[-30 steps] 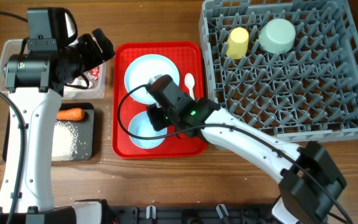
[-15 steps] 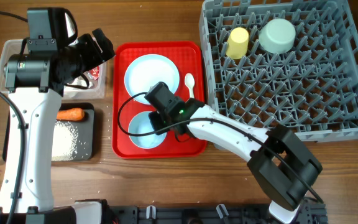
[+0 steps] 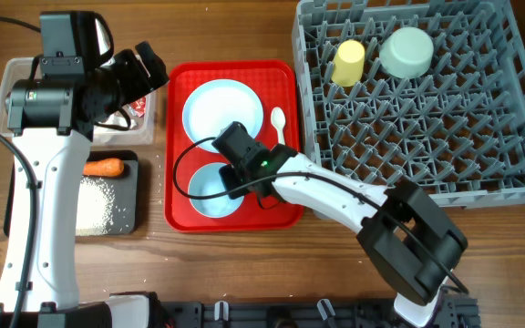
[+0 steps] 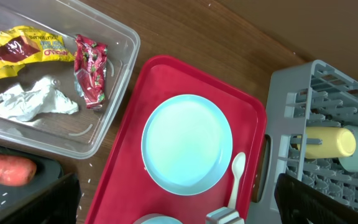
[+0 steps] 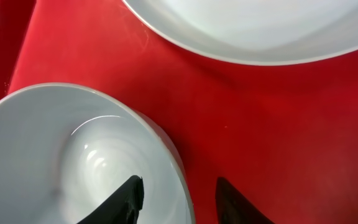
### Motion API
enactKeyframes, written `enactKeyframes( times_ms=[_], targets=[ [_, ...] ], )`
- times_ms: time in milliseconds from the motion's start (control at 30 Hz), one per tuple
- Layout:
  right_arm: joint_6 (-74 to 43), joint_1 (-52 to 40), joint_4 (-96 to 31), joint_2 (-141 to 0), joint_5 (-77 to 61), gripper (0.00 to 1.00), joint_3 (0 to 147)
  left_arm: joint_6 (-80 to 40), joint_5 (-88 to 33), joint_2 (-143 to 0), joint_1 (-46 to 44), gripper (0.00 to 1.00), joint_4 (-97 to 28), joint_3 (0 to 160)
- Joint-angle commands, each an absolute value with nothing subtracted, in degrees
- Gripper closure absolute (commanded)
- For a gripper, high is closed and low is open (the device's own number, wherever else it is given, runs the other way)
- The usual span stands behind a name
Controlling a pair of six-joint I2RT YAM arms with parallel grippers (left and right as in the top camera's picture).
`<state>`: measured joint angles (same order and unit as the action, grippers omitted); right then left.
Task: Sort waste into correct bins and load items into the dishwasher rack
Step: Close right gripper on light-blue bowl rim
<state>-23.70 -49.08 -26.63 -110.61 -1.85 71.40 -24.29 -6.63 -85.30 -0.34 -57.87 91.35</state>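
Bowl (image 3: 210,189), pale blue, sits upright on the red tray (image 3: 175,91), at the tray end nearest the arm bases. Right tool (image 5: 179,200) sits astride the bowl's rim: one finger inside the bowl, the other outside over the tray floor. Jaws part-way apart, gap on each side of the rim, nothing clamped.

Plate (image 3: 217,114) at the tray's far end; white spoon (image 3: 278,123) just beside it on the rack side. Grey rack (image 3: 445,155), beside the tray, carries yellow cup (image 3: 347,62) and second bowl (image 3: 406,52).

Left tool (image 3: 144,66) hangs just off the tray's far corner, jaws wide apart, empty. Clear tub (image 4: 114,99), on the tray's other side, holds yellow wrapper (image 4: 23,50), red wrapper (image 4: 91,71) and tissue (image 4: 33,102).
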Motion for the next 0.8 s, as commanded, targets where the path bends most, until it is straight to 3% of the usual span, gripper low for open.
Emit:
enactKeyframes(
  times_ms=[0, 233, 433, 567, 767],
  targets=[
    [-24.16, -48.88, -26.2, -112.22, -1.1, 0.62, 71.24, -23.35, -5.91, -85.27, -0.03, 0.0, -57.74, 91.5],
    [-24.18, -48.88, -25.87, -112.86, -1.26, 0.74, 71.24, -23.35, -5.91, -85.27, -0.05, 0.0, -57.74, 91.5],
    [-24.18, -48.66, -24.95, -113.1, -1.52, 0.78, 71.24, -23.35, -5.89, -85.27, -0.05, 0.0, -57.74, 91.5],
    [-24.18, -48.66, -24.8, -112.92, -1.76, 0.96, 71.24, -23.35, -5.91, -85.27, -0.05, 0.0, -57.74, 91.5],
    [-24.16, -48.69, -24.91, -112.33, -1.76, 0.94, 71.24, -23.35, -5.91, -85.27, -0.05, 0.0, -57.74, 91.5]
  ],
)
